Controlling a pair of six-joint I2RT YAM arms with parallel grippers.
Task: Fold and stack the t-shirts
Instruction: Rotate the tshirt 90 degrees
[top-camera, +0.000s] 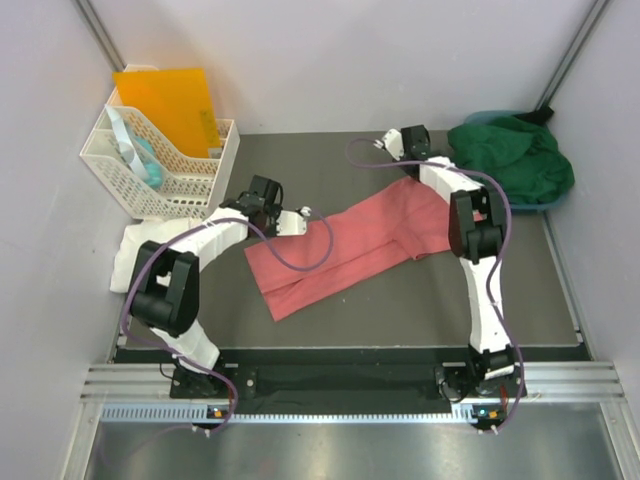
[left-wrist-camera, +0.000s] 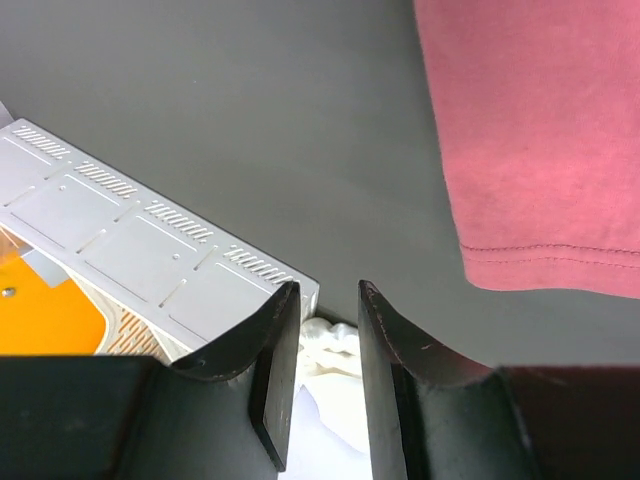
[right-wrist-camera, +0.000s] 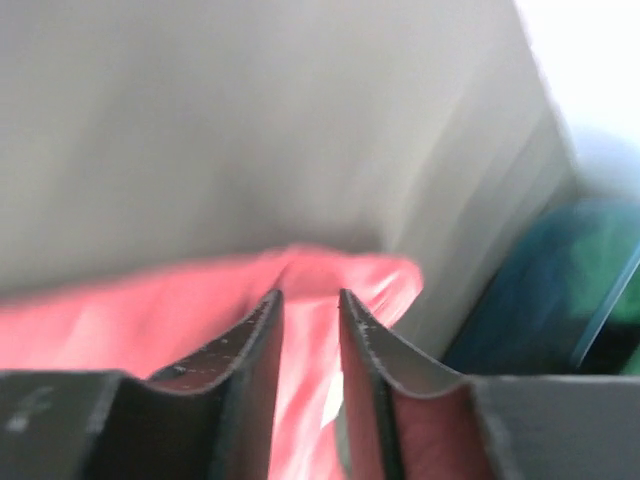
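Dark grey worktop (top-camera: 400, 300) fills the booth between pale walls, and the salmon-pink t-shirt (top-camera: 340, 245) lies across its middle, so I place everything else against that shirt

Nearest my bases is its lower left end. The shirt runs as a long slanted band up to the far right, and it looks to me folded lengthwise into a strip but not yet folded across

Left of the pink shirt, well apart from it, the white t-shirt (top-camera: 135, 255) lies folded flat under my left arm

My left end effector (left-wrist-camera: 327, 300) hovers just off the pink shirt's left edge, its jaws a little parted and empty, with a hem of the shirt off to one side and bare worktop ahead

My right end effector (right-wrist-camera: 310, 300) is at the pink shirt's far right end. Its jaws stand narrowly parted and pink cloth shows beyond the gap. That view is blurred, but I judge nothing is pinched

Farther off, right of the pink shirt's far end, the dark green t-shirt (top-camera: 515, 160) is bunched in a blue tub (top-camera: 487, 117). Far left of the pink shirt stands the white lattice basket (top-camera: 160, 175) with an orange folder (top-camera: 175, 100) in it

By my reckoning one shirt is half folded, one is already folded, one is untouched, and no stack exists
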